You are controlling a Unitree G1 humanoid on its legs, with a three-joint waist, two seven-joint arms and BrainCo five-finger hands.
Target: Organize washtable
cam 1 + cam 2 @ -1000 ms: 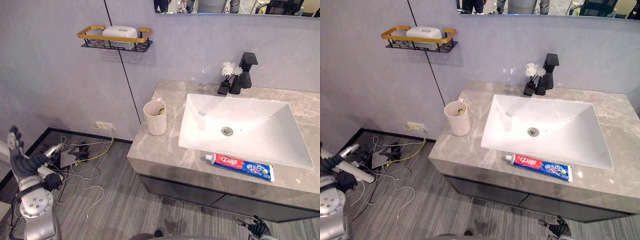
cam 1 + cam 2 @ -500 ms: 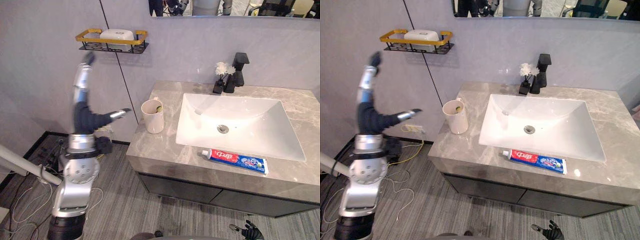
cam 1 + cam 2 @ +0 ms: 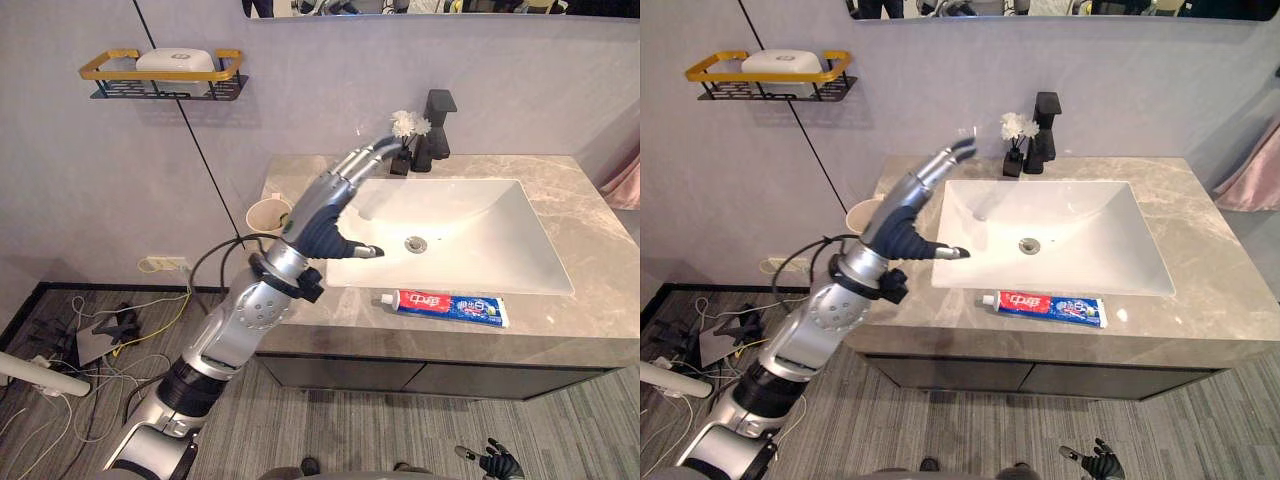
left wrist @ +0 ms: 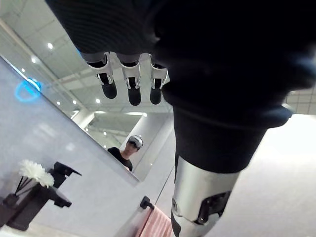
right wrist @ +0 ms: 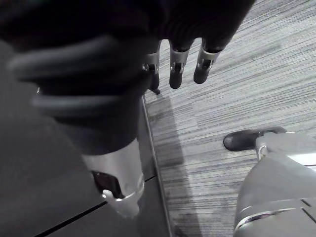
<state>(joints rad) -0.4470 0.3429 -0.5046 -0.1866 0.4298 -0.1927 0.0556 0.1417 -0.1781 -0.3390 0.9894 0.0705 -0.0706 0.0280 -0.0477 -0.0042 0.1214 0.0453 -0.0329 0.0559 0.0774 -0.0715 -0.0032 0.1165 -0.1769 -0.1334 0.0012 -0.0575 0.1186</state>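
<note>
The toothpaste tube (image 3: 447,306) lies flat on the counter (image 3: 590,305) just in front of the sink (image 3: 480,240), looks light and squishy, is best grabbed gently round its middle, and the left hand (image 3: 322,215) up over the counter has straight, empty fingers.

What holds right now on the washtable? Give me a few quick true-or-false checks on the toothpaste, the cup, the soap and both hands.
The toothpaste tube lies on the counter in front of the sink. True.
The left hand grips the cup. False: its fingers are straight and empty, raised over the counter; the cup stands on the counter, left of the sink.
The flowers stand beside the faucet. True.
The soap box lies in the sink. False: it sits on the wall shelf.
The right hand rests on the counter. False: it hangs open, low near the floor.
</note>
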